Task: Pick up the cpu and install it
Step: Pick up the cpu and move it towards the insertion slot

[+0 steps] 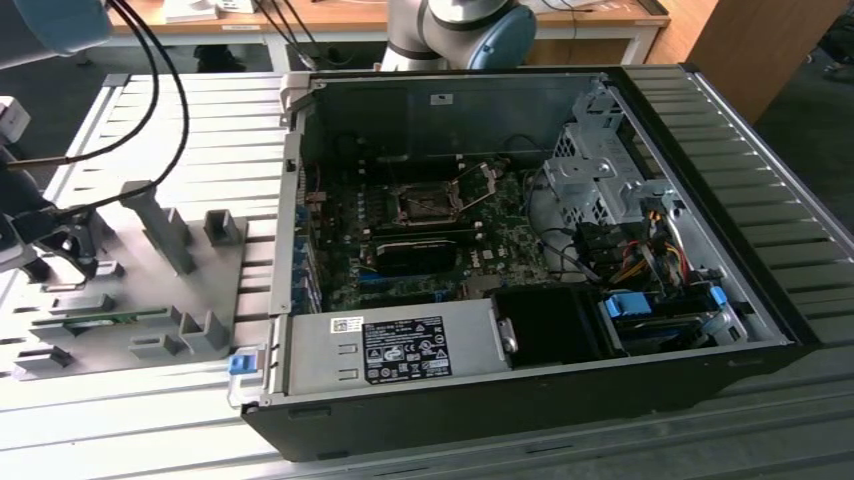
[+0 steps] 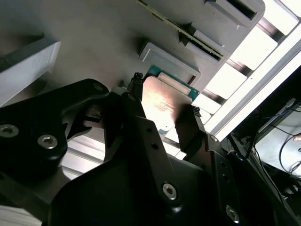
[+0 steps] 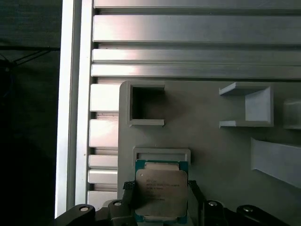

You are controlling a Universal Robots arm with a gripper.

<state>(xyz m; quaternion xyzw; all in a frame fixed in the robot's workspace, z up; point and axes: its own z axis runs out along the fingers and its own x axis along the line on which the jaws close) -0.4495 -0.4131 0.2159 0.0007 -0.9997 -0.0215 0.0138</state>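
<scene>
From where I stand the arm (image 1: 30,215) is stretched far over to the exterior view's left, its base (image 1: 427,30) behind the open computer case (image 1: 534,400) and its working end hanging low over the grey tray (image 1: 247,290) at the picture's edge, black cables (image 1: 160,100) looping down to it. The case lies on its side on the slatted table (image 1: 200,120), close beside the tray, and its dark square socket (image 1: 430,205) sits bare in the middle of the board with the metal frame swung up. In the second wrist view the black gripper (image 2: 164,96) points straight down at the tray, and its two fingers (image 2: 135,84) have the cpu between them, one at each of two opposite edges, drawn in against it as far as I can see. The chip's metal top catches the light, and it lies flat on the tray, just beside a raised grey bracket (image 2: 169,61). In the first wrist view the cpu (image 3: 161,195) sits square between the two fingertips (image 3: 129,193), green rim showing round the silvery lid, and both tips meet its sides. Its far edge butts against the bracket, and beyond that stands a square open pocket (image 3: 146,103).
</scene>
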